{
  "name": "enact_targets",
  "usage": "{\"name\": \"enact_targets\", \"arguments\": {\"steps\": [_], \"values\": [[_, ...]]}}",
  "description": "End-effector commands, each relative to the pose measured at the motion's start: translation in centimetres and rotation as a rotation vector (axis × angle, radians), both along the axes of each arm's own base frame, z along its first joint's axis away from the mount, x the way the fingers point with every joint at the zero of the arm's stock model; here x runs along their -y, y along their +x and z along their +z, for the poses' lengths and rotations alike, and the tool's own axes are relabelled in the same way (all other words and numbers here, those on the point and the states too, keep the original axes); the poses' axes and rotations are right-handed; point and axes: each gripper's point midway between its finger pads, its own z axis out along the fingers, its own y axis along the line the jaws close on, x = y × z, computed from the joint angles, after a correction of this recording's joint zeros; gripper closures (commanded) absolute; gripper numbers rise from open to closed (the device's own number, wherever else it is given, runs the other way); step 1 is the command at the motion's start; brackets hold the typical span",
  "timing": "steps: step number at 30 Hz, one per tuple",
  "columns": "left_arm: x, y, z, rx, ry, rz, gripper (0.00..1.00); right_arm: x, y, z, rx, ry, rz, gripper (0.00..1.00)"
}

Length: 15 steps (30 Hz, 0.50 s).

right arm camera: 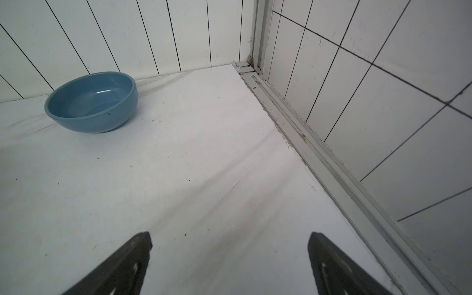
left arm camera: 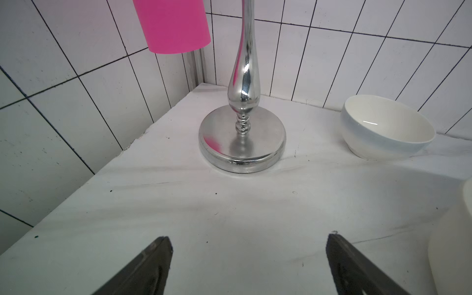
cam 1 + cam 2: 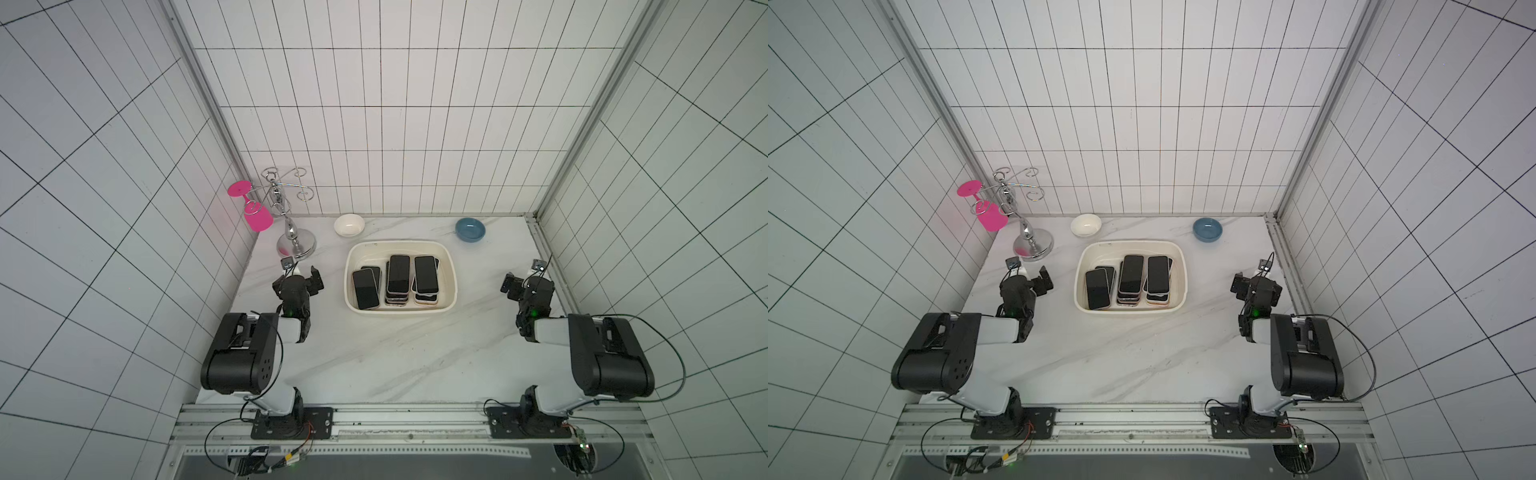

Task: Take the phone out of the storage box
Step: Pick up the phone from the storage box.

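The first step is judged not yet begun: the phones [image 3: 399, 273] lie stacked inside the storage box [image 3: 374, 248] on the bench [image 3: 395, 353]. The left claw [image 2: 249, 237] and right claw [image 1: 229, 235] are spread wide and empty, one on either side of the box and apart from it. A reach over a top phone is called for.

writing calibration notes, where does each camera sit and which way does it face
Top views: high overhead, looking down at the table, storage box and phones; both arms show whole.
Left wrist: on the left arm, low, facing the chrome stand and white bowl; open left gripper shows.
Right wrist: on the right arm, low, facing the blue bowl and back corner; open right gripper shows.
Shared: left wrist and top views both catch the chrome stand and white bowl.
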Motion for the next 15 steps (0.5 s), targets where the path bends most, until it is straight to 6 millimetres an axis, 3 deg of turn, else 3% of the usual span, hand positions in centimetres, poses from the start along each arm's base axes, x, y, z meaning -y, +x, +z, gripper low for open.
{"name": "enact_targets", "arguments": {"steps": [1, 12, 15], "values": [[0.0, 0.5, 1.4, 0.031, 0.009, -0.006, 0.02, 0.1, 0.0, 0.4, 0.015, 0.0, 0.005, 0.01], [0.0, 0.5, 1.3, 0.028, 0.01, -0.011, 0.02, 0.1, 0.1, 0.3, 0.006, -0.002, 0.006, 0.01], [1.0, 0.9, 3.8, 0.058, 0.072, -0.027, 0.02, 0.1, -0.5, 2.0, 0.051, -0.016, -0.009, 0.01]]}}
